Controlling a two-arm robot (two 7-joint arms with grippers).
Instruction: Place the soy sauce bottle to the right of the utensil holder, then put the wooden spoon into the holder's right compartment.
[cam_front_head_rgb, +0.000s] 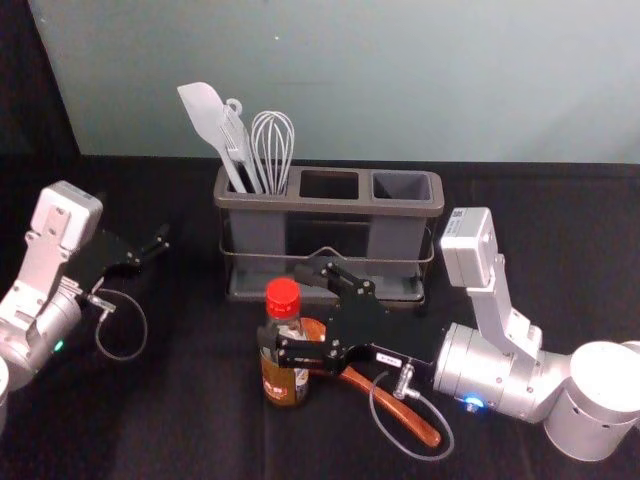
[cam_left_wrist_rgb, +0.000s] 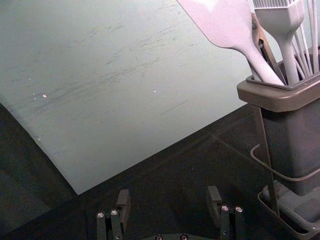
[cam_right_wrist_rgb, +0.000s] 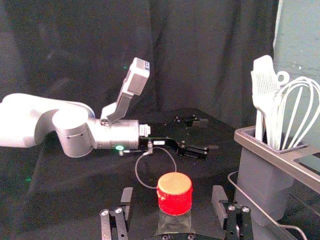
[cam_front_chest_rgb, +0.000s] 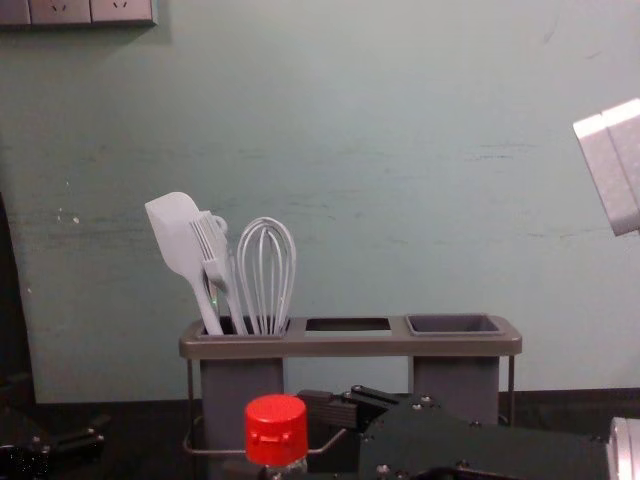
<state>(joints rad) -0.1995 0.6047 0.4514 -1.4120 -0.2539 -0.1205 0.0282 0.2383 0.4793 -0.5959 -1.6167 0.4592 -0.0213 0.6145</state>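
Observation:
My right gripper (cam_front_head_rgb: 288, 308) stands open around the red-capped soy sauce bottle (cam_front_head_rgb: 283, 388), which is upright in front of the utensil holder (cam_front_head_rgb: 330, 205). In the right wrist view, the bottle's cap (cam_right_wrist_rgb: 175, 192) lies between the spread fingers of my right gripper (cam_right_wrist_rgb: 172, 205). The wooden spoon (cam_front_head_rgb: 415, 420) lies on the table, partly hidden beneath the right gripper. My left gripper (cam_front_head_rgb: 140, 240) is left of the holder; in the left wrist view this gripper (cam_left_wrist_rgb: 168, 202) is open and holds nothing. The holder's right compartment (cam_front_chest_rgb: 455, 325) is empty.
White utensils (cam_front_chest_rgb: 262, 275), including a whisk and a spatula, stand in the holder's left compartment. A wire rail (cam_front_head_rgb: 425, 255) runs round the holder. The pale wall (cam_front_head_rgb: 350, 80) rises behind it. The right arm (cam_front_head_rgb: 510, 385) reaches across the table's right side.

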